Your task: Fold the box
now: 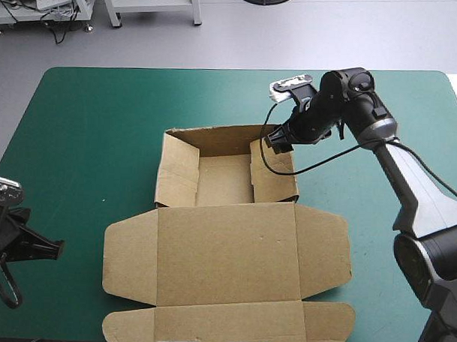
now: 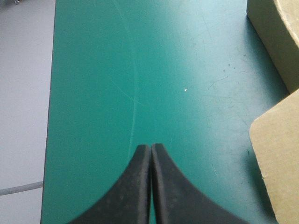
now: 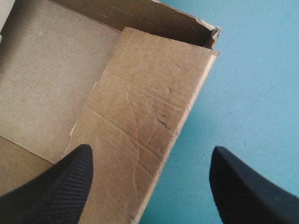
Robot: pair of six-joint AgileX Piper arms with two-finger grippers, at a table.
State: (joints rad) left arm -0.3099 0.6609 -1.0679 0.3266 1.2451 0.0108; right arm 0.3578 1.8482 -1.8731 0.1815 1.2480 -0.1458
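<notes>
Brown box (image 1: 227,178) at mid-desk (image 1: 94,136), an open tray with walls raised, lid (image 1: 225,253) flat toward the near edge. Astride the tray's right wall, right gripper (image 3: 150,150) wide open, holding nothing; left gripper (image 2: 151,147) shut and empty, well apart near the desk's near-left corner

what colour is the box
The box is plain brown, best seen in the high view.
</notes>
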